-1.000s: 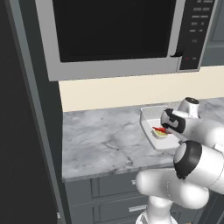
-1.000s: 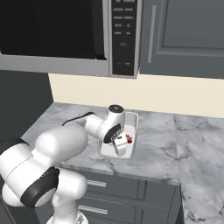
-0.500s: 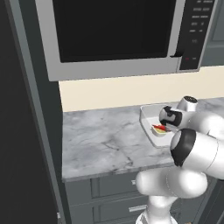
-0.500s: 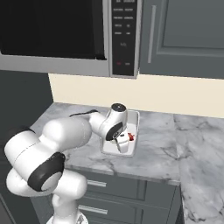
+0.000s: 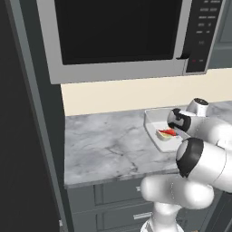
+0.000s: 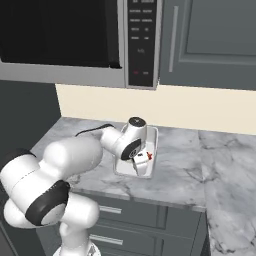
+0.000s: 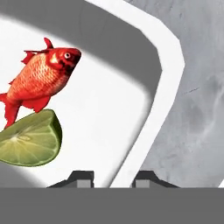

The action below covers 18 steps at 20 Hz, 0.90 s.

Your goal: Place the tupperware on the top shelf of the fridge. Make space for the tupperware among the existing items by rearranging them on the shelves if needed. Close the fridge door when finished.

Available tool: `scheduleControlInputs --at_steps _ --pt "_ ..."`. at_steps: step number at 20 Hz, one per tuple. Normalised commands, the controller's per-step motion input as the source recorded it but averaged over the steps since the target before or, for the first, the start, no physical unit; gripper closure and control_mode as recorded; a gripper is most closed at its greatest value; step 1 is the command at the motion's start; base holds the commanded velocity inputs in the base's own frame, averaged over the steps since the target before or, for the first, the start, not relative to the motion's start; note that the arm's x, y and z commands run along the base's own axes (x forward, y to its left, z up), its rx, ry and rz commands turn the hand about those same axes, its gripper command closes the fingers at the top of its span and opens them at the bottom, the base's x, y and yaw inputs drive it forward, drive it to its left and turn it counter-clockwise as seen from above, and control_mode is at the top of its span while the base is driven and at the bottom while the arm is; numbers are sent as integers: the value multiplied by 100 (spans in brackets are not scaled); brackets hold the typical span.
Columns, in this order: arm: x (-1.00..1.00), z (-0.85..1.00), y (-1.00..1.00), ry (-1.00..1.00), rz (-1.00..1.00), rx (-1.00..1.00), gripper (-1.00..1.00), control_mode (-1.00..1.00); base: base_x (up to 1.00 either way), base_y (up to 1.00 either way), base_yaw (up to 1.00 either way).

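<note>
We have the tupperware (image 5: pixel 159 130) sitting on the marbled grey counter (image 5: pixel 108 147), toward its right end in the left base view and just below the black-fronted microwave (image 5: pixel 122 36). Inside the tub lie a red fish (image 7: pixel 41 78) and a green lime wedge (image 7: pixel 30 140), touching each other against the tub's white floor. Our gripper (image 7: pixel 113 178) has come down over the tub's right-hand wall: in the hand view one dark fingertip stands inside the tub and the other outside on the counter side, with the white rim running between them, so we read the pincer as drawn narrow and clamped on that wall. In the right base view the hand (image 6: pixel 134 150) sits on the near part of the tub, hiding much of it. We judge that we are at the pick-up step, with the grasp just made and the carry not yet begun; the tub rests flat on the counter. The next move calls for a straight lift that keeps the tub level so the fish and lime do not slide out, then a swing left toward the dark fridge side (image 5: pixel 22 136), whose shelves we cannot see from here.
</note>
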Motion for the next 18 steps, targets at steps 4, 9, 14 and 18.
scheduleControlInputs --at_steps 4,9,14,18 --pt "-100 68 0 -28 0 0 100 -100 0 0 0" --pt "-100 77 -2 -30 0 0 100 -100 0 0 0" --pt "-100 92 2 -25 0 0 100 -100 0 0 0" --pt "-90 99 11 -7 0 1 100 -100 0 0 0"
